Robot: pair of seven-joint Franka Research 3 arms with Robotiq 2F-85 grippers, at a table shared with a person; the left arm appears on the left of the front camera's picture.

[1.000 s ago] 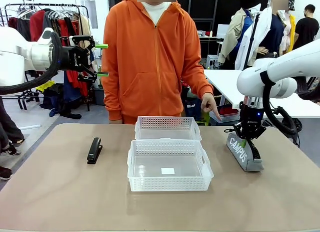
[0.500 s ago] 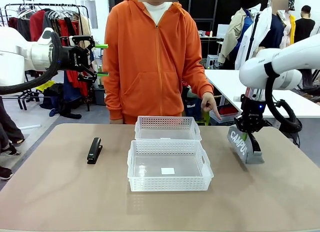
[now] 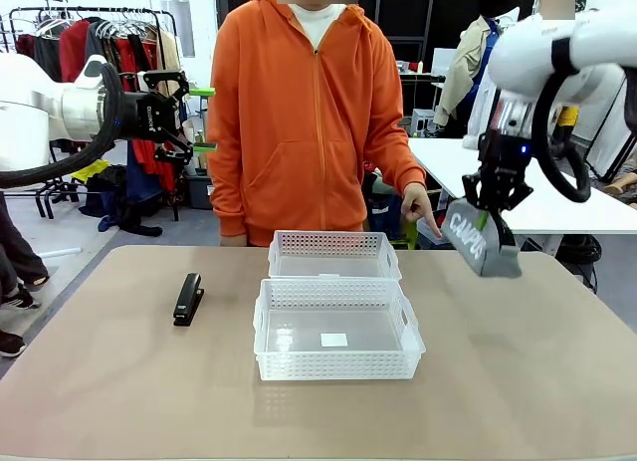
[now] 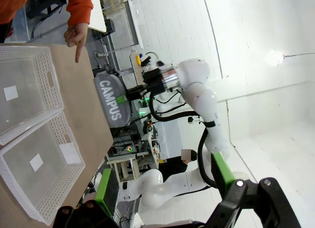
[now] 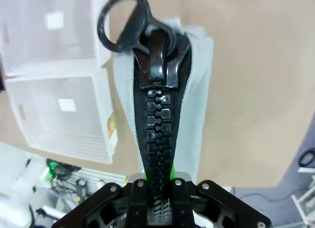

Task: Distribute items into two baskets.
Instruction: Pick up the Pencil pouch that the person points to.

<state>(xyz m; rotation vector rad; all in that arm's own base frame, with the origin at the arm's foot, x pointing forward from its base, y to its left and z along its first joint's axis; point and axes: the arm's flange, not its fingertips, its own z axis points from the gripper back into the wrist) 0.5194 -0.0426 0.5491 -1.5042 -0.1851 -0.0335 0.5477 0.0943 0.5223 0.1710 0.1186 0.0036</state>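
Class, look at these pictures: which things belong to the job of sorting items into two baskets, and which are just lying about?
Part of the job:
grey CAMPUS pouch
black stapler
near basket
far basket

Just lying about:
clothes rack
white table behind

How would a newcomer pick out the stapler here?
Start at the tan table with two white lattice baskets at its middle. On the robot's left of them lies the stapler, alone on the tabletop: small, black and solid, unlike the translucent baskets.
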